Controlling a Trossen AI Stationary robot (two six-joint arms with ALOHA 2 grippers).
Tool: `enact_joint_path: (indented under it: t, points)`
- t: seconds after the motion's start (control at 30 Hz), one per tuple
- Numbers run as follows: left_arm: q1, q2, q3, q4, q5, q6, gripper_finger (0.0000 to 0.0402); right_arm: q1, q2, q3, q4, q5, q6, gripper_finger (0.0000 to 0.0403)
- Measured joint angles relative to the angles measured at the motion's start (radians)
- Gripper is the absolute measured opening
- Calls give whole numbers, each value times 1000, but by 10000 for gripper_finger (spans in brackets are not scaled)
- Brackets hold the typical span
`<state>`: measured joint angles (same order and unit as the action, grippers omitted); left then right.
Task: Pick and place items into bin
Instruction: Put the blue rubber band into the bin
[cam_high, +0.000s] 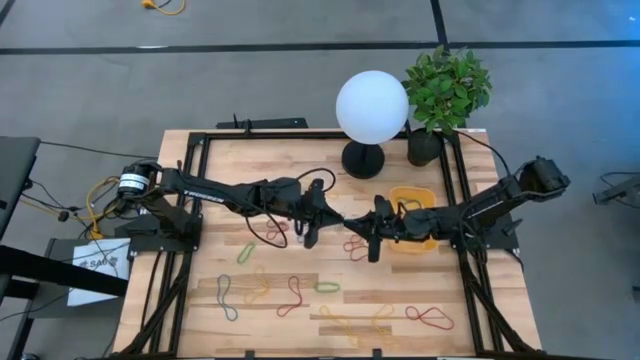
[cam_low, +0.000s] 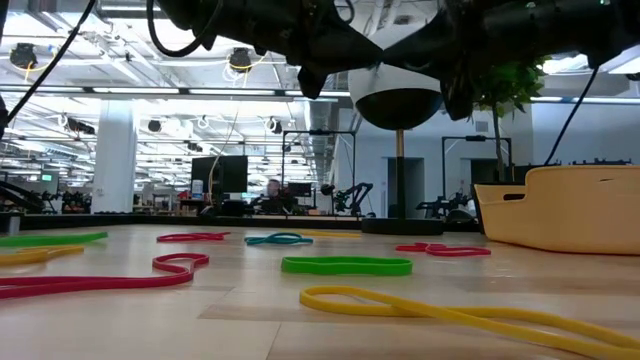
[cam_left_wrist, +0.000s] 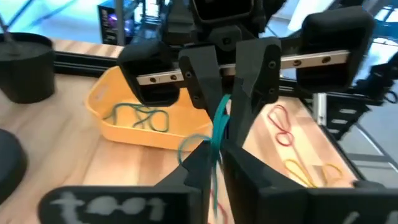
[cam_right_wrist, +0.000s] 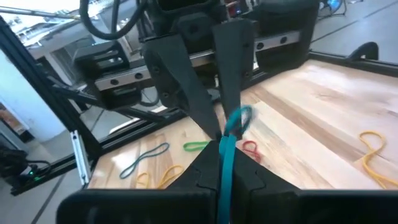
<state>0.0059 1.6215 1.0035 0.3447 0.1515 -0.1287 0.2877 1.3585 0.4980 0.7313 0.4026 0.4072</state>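
Handover in mid-air above the table centre. I have the left gripper (cam_high: 325, 222) and the right gripper (cam_high: 362, 238) tip to tip, with a teal rubber band (cam_left_wrist: 219, 124) stretched between them. In the right wrist view my right fingers are pressed together on the band, which runs up to the left fingertips; in the left wrist view the left fingers also lie against it, but I cannot tell whether they grip it or have begun to slacken.

To do this step well, I judge that the right grip must be firm before the left lets go fully. I would then draw the left arm straight back so the band does not snag or snap away. The yellow-orange bin (cam_high: 432, 203) sits just beside the right gripper on its own side, so the carry is short. It already holds at least one teal loop (cam_left_wrist: 140, 116).

Surroundings: other bands lie scattered on the near half of the table (cam_high: 490, 320), among them a green loop (cam_low: 345, 265), a red figure-eight (cam_high: 291, 297) and a yellow one (cam_low: 440, 310), well apart from the arms. A white globe lamp (cam_high: 371, 108) and a potted plant (cam_high: 447, 88) stand behind the bin. I judge the lamp base to be the closest obstacle to a swing toward the bin.
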Motion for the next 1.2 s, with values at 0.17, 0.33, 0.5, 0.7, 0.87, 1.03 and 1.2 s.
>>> enact_joint_path:
  t: [0.17, 0.33, 0.5, 0.7, 0.87, 1.03, 1.2]
  points:
    - [-1, -30, 0, 1, 54, -7, 63, 5, -63, 1, -108, 36, 1, 1]
    - [0, -79, 0, -41, 46, -31, 78, 39, -215, 1, -290, 152, -4, 1]
    - [-11, -163, 0, -155, 47, -48, 79, 92, -447, 2, -652, 394, 86, 0]
    - [-72, -330, 0, -354, 35, -48, 80, 144, -608, 0, -1315, 535, 609, 0]
    - [-157, -471, 0, -501, -173, -41, 80, 155, -584, 0, -1527, 536, 828, 0]
    - [-258, -557, -10, -585, -435, -51, 80, 137, -522, 0, -1531, 493, 850, 0]
    - [-331, -591, -39, -612, -521, -77, 80, 93, -435, 0, -1544, 380, 921, 0]
